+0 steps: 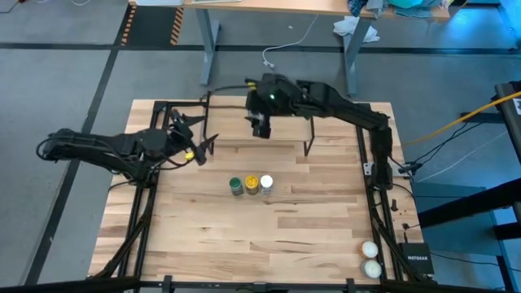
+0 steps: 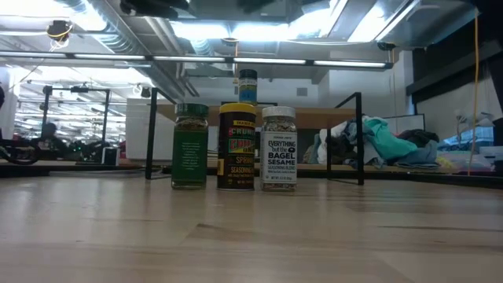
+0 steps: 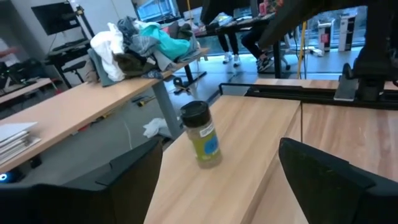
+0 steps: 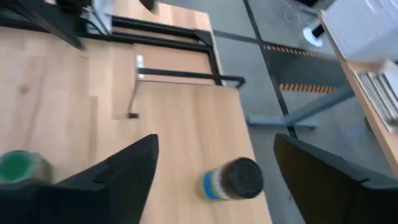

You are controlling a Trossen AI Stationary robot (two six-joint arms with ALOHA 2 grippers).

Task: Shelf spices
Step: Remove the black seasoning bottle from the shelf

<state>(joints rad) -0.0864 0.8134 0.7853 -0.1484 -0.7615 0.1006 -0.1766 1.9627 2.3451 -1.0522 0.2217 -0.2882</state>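
The black-lidded jar [image 4: 232, 181] stands upright on the shelf [image 1: 228, 122], and it also shows in the left wrist view [image 3: 202, 134] and behind the others in the low view [image 2: 247, 82]. My right gripper [image 1: 260, 124] hovers above it, open, with a finger on either side and clear of it. The green-lidded jar [image 1: 236, 185], the amber yellow-lidded jar [image 1: 251, 184] and the white-lidded jar [image 1: 266, 183] stand in a row on the table in front of the shelf. My left gripper [image 1: 199, 149] is open by the shelf's left end, facing the black-lidded jar.
Two whitish balls [image 1: 371, 258] lie at the table's near right corner. The shelf's thin black legs [image 2: 360, 138] stand behind the row of jars. Black frame bars run along the table's left and right edges. Bare wood lies near of the jars.
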